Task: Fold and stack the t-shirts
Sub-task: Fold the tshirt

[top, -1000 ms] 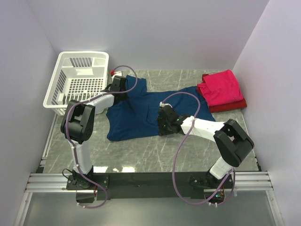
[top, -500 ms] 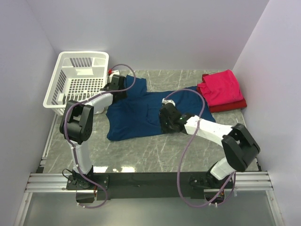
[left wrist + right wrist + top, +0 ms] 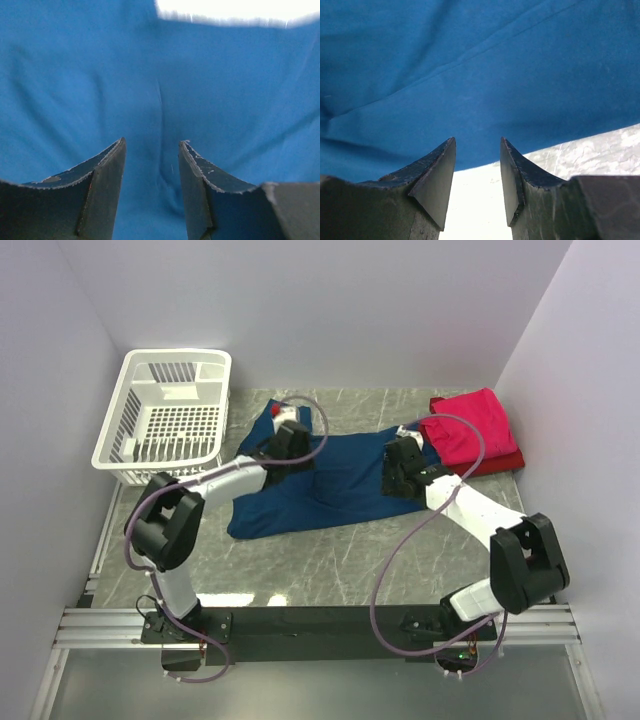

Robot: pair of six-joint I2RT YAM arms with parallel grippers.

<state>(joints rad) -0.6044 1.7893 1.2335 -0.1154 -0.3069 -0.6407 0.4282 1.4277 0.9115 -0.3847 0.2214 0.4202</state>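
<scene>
A large navy blue t-shirt (image 3: 330, 485) lies spread across the middle of the marble table. My left gripper (image 3: 292, 448) hovers over the shirt's left part, open, with only blue cloth (image 3: 150, 75) below its empty jaws (image 3: 152, 142). My right gripper (image 3: 400, 466) is over the shirt's right edge, open (image 3: 477, 140), with the cloth edge (image 3: 470, 90) and bare table beneath it. A folded pinkish-red t-shirt (image 3: 470, 425) rests on a darker red one (image 3: 495, 464) at the far right.
A white slotted plastic basket (image 3: 130, 440) stands at the far left corner of the table. Walls close in on the left, back and right. Purple cables loop over both arms.
My left gripper has opened, let go of the shirt's far left corner and moved right over the shirt. My right gripper has travelled from the shirt's middle to its right edge.
</scene>
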